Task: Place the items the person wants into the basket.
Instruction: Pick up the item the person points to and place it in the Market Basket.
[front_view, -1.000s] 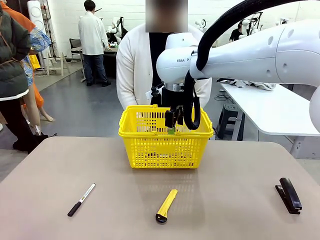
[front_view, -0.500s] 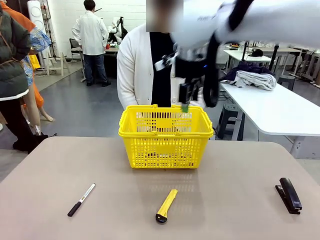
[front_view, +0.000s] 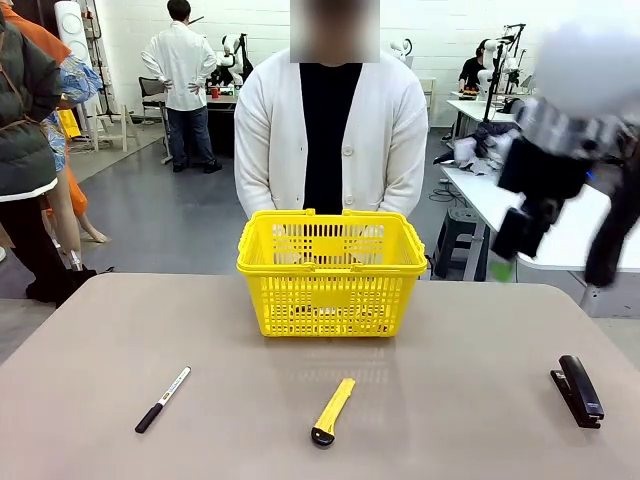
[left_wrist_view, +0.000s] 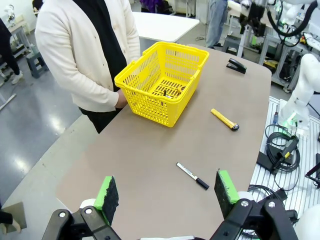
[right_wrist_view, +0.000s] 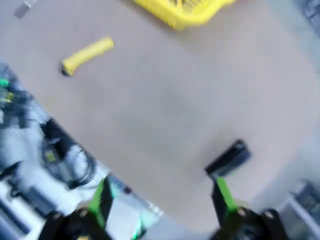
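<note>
The yellow basket (front_view: 330, 300) stands mid-table in front of the person (front_view: 280, 130) in a white cardigan. In the left wrist view a slim dark pen (left_wrist_view: 164, 93) and another small item lie on the floor of the basket (left_wrist_view: 150, 100). The black stapler (front_view: 578, 390) lies at the table's right edge. My right gripper (front_view: 503, 262), blurred, hangs open and empty high above the table, right of the basket. In its wrist view the stapler (right_wrist_view: 227, 158) lies just beyond the open right gripper (right_wrist_view: 162, 197). My left gripper (left_wrist_view: 167, 192) is open and empty, high above the table's left end.
A black-and-white marker (front_view: 163, 399) lies front left, and a yellow utility knife (front_view: 332, 411) front centre, both on the brown table (front_view: 450, 340). The marker (left_wrist_view: 192, 176) and knife (left_wrist_view: 224, 119) show again from the left wrist. Other people and white tables stand behind.
My right arm has risen from over the basket and swung to the right, away from the person. The marker, knife and stapler have not moved.
</note>
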